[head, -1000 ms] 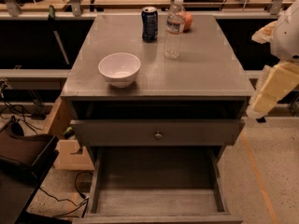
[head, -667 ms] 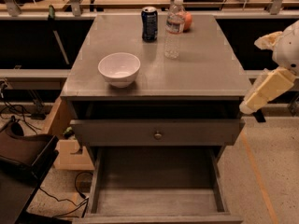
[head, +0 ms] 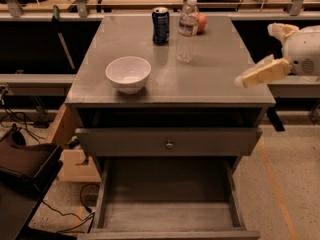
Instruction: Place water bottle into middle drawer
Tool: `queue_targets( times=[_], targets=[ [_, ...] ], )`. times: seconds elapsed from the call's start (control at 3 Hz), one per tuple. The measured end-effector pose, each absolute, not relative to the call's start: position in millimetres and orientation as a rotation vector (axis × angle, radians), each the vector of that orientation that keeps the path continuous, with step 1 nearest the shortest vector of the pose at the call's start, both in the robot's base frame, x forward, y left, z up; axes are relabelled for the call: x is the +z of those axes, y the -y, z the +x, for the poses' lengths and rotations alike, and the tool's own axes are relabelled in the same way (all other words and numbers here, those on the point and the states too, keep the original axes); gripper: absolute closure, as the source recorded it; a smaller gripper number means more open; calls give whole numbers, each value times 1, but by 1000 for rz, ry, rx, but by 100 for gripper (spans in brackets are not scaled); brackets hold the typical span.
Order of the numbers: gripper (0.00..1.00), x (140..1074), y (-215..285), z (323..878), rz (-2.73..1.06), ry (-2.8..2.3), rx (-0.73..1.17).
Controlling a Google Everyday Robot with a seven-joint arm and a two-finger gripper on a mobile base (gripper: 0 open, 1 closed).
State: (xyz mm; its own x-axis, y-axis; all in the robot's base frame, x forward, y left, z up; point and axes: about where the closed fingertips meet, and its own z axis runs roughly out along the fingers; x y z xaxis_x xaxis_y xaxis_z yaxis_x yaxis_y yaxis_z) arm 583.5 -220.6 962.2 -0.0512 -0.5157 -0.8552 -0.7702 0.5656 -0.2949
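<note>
While our gripper (head: 242, 80) hangs at three o'clock, wide open, the water bottle (head: 186, 31) stands at twelve o'clock on the cabinet top (head: 210, 81). The middle drawer (head: 167, 216) gapes at six.

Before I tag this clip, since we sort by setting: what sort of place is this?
Probably a robot test lab, not a home: a grey cabinet stands amid metal framing, loose cables trail on the floor, and the robot's hand hovers by the cabinet's right edge.

Claw (head: 243, 80) further in, now over cabinet top (head: 210, 59)
</note>
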Motion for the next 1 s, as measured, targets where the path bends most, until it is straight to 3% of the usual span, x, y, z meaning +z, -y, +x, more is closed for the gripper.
queue_targets(
  times=[0.33,1.0],
  targets=[
    [0,991,226,624,-913,-1581,262],
    [0,1003,236,639,-845,-1564,202]
  ],
)
